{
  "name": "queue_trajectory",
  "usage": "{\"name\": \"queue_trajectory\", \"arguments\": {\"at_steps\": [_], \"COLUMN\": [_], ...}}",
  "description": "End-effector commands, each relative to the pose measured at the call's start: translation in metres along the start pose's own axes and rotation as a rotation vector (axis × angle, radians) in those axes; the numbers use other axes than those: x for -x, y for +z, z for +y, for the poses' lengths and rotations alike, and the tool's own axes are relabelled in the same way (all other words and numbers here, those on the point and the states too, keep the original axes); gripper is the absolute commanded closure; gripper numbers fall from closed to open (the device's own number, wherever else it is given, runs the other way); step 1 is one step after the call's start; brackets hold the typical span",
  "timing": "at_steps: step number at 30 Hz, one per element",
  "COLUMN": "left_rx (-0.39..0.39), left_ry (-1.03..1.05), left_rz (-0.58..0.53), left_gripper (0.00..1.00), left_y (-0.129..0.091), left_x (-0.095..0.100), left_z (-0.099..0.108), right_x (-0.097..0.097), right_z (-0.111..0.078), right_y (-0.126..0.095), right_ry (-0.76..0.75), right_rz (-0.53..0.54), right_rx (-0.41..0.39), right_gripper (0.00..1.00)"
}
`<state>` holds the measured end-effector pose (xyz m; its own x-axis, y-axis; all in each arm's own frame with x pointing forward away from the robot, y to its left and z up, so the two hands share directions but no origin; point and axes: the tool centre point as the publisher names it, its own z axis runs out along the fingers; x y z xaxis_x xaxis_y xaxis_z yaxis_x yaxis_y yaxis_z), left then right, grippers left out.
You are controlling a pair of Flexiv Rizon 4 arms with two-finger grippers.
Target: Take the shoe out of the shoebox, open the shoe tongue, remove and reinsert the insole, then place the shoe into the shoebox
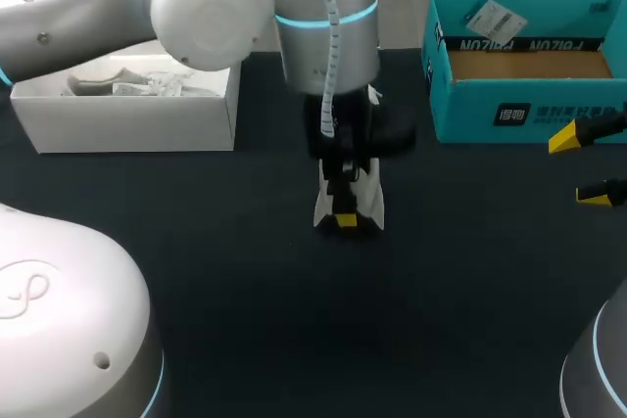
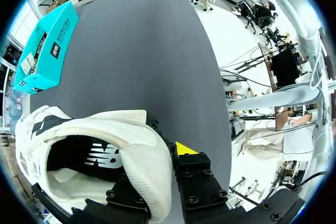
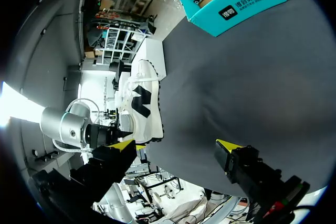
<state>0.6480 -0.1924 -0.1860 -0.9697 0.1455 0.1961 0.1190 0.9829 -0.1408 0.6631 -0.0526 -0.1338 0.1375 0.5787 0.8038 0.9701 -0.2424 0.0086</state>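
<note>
My left end effector (image 1: 343, 214) points straight down at mid-bench, pinching the rim of the shoe (image 1: 370, 199) with one finger inside the opening and one outside, and it holds the shoe in the air above the dark bench (image 1: 245, 291). With the shoe well apart from the teal shoebox (image 1: 509, 110) at the far right, I judge that taking it out is done and opening the tongue is in hand. That calls for my right end effector (image 1: 585, 165), which is spread wide, empty and high at the right edge just in front of the shoebox, to cross to the shoe and grip the tongue.
</note>
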Motion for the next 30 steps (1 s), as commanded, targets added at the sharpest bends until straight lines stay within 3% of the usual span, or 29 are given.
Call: {"name": "queue_trajectory", "arguments": {"at_steps": [1,6,8,25,30], "left_rx": [-0.004,-0.028,-0.036,-0.036,-0.020], "left_ry": [0.009,0.020,0.011,0.011,0.078], "left_rz": [-0.004,-0.006,-0.054,-0.054,0.002], "left_gripper": [1.00,1.00,1.00,1.00,1.00], "left_y": [-0.041,-0.055,-0.057,-0.057,-0.062], "left_x": [-0.007,-0.011,-0.011,-0.011,0.009], "left_z": [0.001,0.000,0.001,0.001,0.025], "right_x": [0.000,0.000,0.000,0.000,0.000], "right_z": [-0.002,-0.002,-0.002,-0.002,-0.002], "right_y": [0.000,0.000,0.000,0.000,0.000], "right_ry": [0.001,0.001,0.001,0.001,0.001], "right_rz": [-0.002,-0.002,-0.002,-0.002,-0.002], "right_rx": [0.003,0.003,0.003,0.003,0.003], "right_gripper": [0.00,0.00,0.00,0.00,0.00]}}
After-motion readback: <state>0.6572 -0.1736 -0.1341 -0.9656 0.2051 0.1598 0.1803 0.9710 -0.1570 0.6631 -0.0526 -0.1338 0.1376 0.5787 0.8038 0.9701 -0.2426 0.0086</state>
